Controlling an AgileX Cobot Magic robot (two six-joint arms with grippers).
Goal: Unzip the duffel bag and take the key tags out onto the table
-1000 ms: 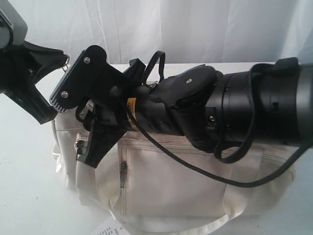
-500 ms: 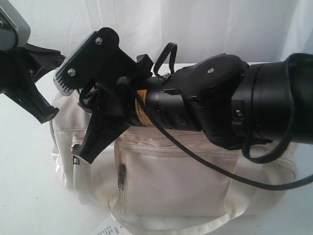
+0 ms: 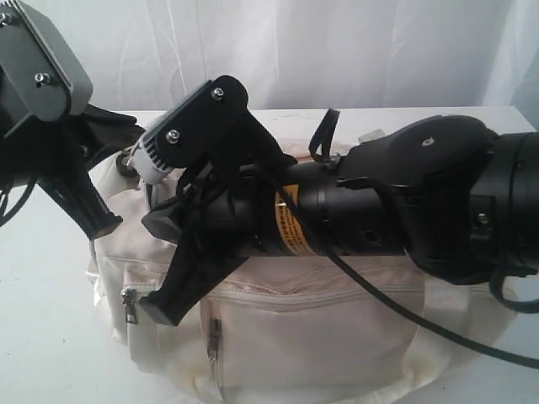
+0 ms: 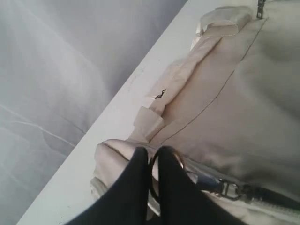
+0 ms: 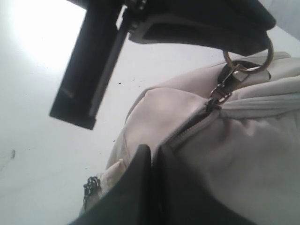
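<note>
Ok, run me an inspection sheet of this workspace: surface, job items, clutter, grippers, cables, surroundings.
Surface: white table, with the bag resting on it.
Job's things: cream duffel bag lying on the table; main zipper closed at the end in view; key tags not seen.
Clutter: nothing seen.
Grippers: left gripper shut on the zipper ring at the bag's end; right gripper shut, close to the bag near that end; whether it pinches fabric cannot be told.
Cables: black cable hanging from the right arm across the bag's front.
Surroundings: white curtain behind the table.
</note>
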